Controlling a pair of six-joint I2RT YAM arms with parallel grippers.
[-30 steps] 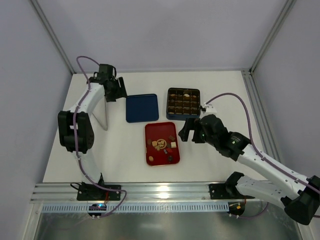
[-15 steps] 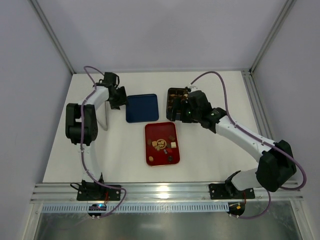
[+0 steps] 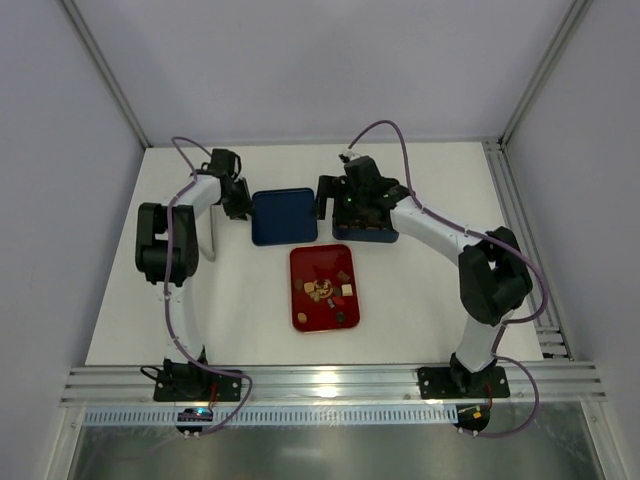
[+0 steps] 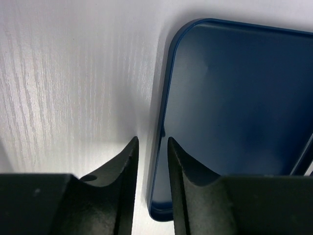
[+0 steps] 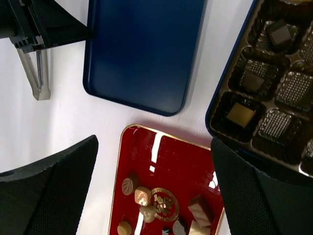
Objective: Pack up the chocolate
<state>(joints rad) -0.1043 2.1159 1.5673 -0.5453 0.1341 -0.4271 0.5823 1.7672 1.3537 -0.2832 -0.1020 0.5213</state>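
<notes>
Judging the chocolates light, brittle; I'd pinch flat sides gently; my right jaws spread, empty; left jaws nearly together at the blue lid.

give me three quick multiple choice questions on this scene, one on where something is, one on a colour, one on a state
1. The loose chocolates lie on: A a white bowl; B the red tray; C a green plate.
2. The flat lid is: A yellow; B green; C dark blue.
3. The right fingers are: A wide apart, gripping nothing; B shut on a chocolate; C shut on the tray.
Answers: B, the pieces sit together on the red tray; C, the right wrist view shows the lid dark blue; A, both fingers stand far apart at the sides of that view, touching nothing.
</notes>
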